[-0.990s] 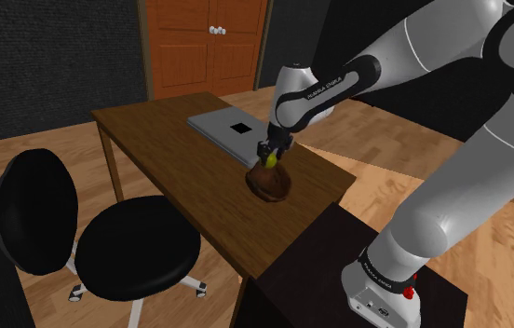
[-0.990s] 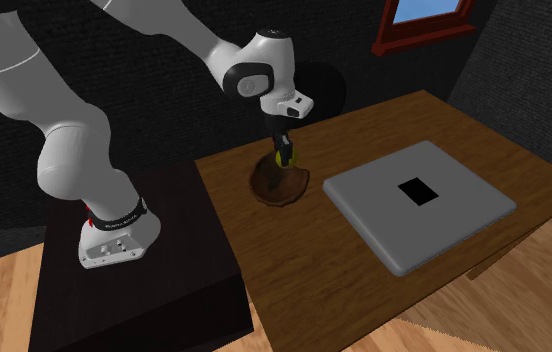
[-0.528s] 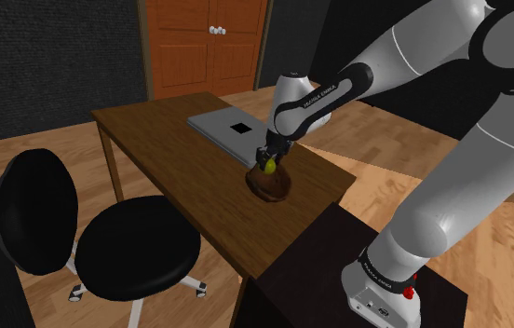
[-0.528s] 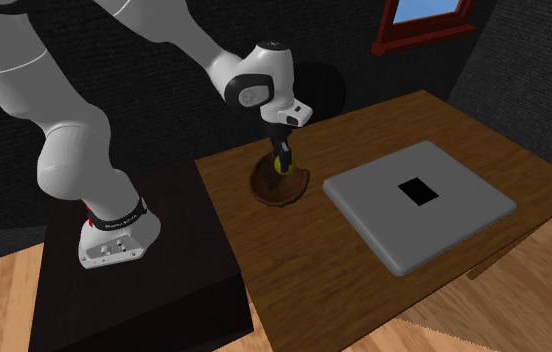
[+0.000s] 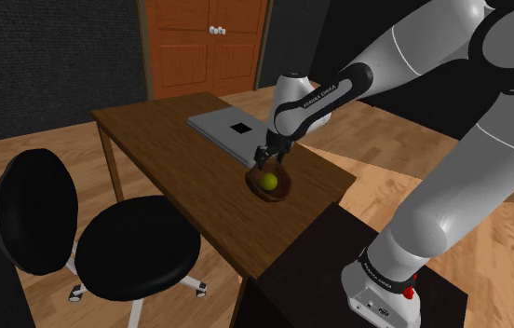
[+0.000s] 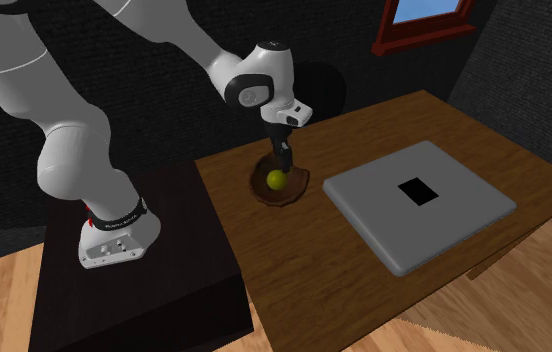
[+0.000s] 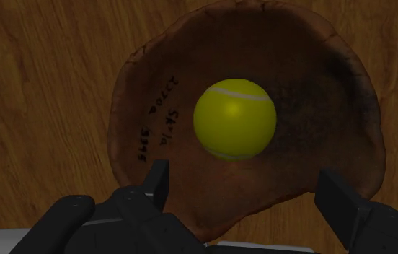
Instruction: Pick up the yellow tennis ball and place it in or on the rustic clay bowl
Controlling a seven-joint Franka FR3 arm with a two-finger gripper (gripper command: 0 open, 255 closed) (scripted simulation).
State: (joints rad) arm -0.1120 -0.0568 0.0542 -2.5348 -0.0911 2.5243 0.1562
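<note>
Hand (image 5: 269, 157) (image 6: 284, 158) (image 7: 246, 184): black, two-fingered, pointing down just above the bowl. We record its fingers (image 7: 160, 180) spread wide, pinching nothing and clear of the ball beneath them.

We list the rest from the shoulder view's left to its right.

1. Chair (image 5: 139, 247): black, with a round seat and back, on castors, beside the desk's long edge.
2. Desk (image 5: 171, 149) (image 6: 314, 260) (image 7: 39, 86): dark brown wood grain.
3. Slab (image 5: 223, 129) (image 6: 419, 205): grey, flat, with a black square at its middle, lying along the desk's far long edge.
4. Bowl (image 5: 281, 193) (image 6: 264, 192) (image 7: 147, 86): brown, with an uneven rim and dark lettering on its inner wall. We place it near the desk end that meets the stand, close to the slab but apart from it.
5. Ball (image 5: 269, 181) (image 6: 277, 179) (image 7: 234, 119): yellow, with a pale seam, resting in the bowl's hollow.
6. Stand (image 5: 339, 270) (image 6: 134, 280): a dark box against the desk's end, carrying the arm's white base.
</note>
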